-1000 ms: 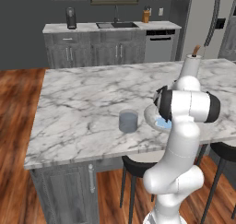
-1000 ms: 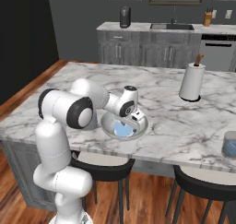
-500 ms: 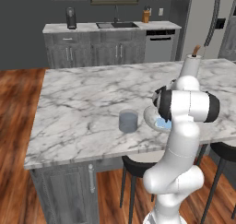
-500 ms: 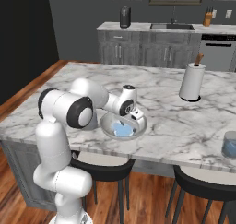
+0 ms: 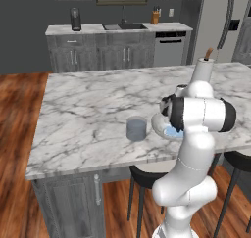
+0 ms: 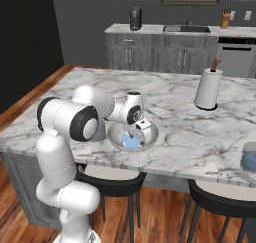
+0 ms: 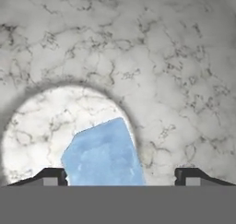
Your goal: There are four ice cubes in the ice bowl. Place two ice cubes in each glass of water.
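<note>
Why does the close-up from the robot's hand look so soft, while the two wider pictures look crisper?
Hand view: it sits very near the ice bowl, so the ice cubes merge into one blurry blue patch and the marble veins smear. Left base view: even light, a faint shadow beside the glass of water. Right base view: sharp, with a soft sheen on the bowl's rim.

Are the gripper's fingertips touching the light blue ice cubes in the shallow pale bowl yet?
Cannot tell. In the hand view the open gripper straddles the ice cubes in the bowl; the left fingertip meets the blue edge, contact unclear.
</note>
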